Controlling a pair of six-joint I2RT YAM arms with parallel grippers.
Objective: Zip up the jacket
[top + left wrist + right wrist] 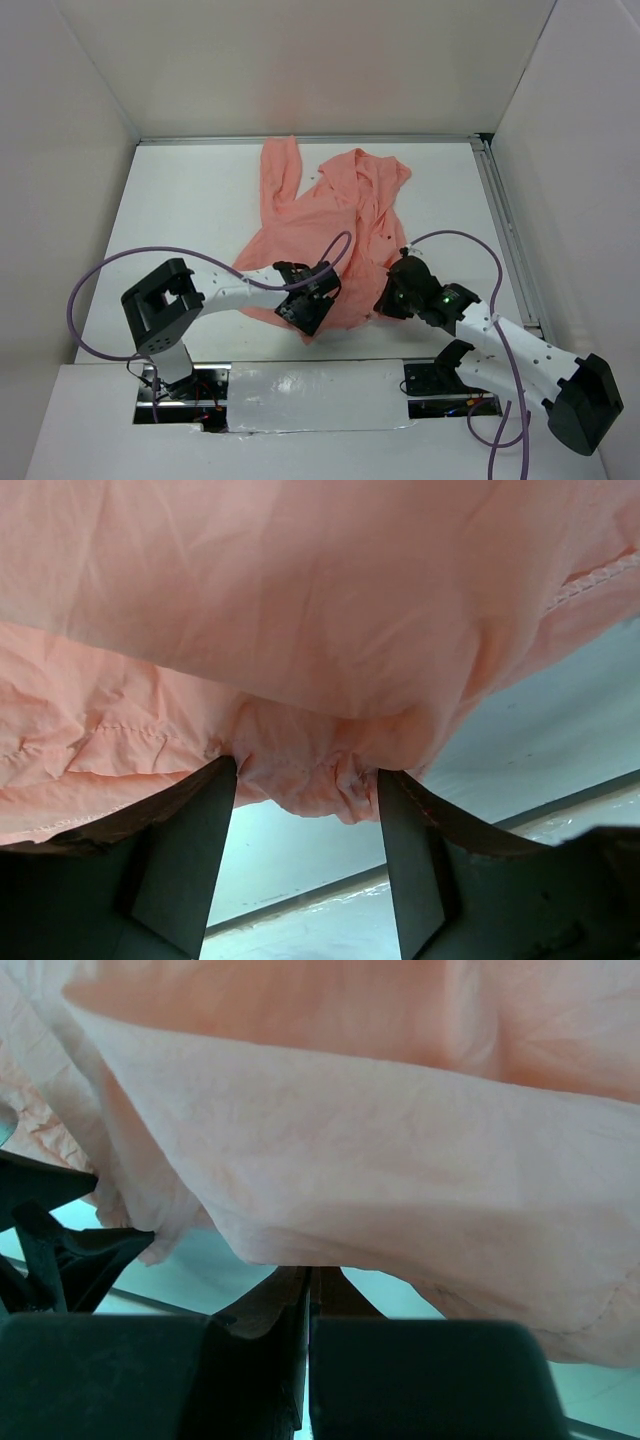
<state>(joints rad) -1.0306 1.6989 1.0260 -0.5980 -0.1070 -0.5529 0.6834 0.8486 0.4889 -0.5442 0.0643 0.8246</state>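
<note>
The salmon-pink jacket (330, 215) lies crumpled on the white table, its sleeves toward the far wall. My left gripper (318, 300) is at the near hem, left of middle. In the left wrist view the jaws (307, 775) stand wide apart, and a bunched fold of the jacket (300, 610) hangs over and between the fingertips. My right gripper (385, 300) is at the near hem on the right. In the right wrist view its jaws (310, 1272) are closed together at the edge of the raised jacket (380, 1160). The zipper is not visible.
The white table (180, 210) is walled on the left, back and right. A metal rail (505, 235) runs along its right side. Purple cables (110, 262) loop from both arms. The left gripper's fingers (60, 1250) show at the left of the right wrist view.
</note>
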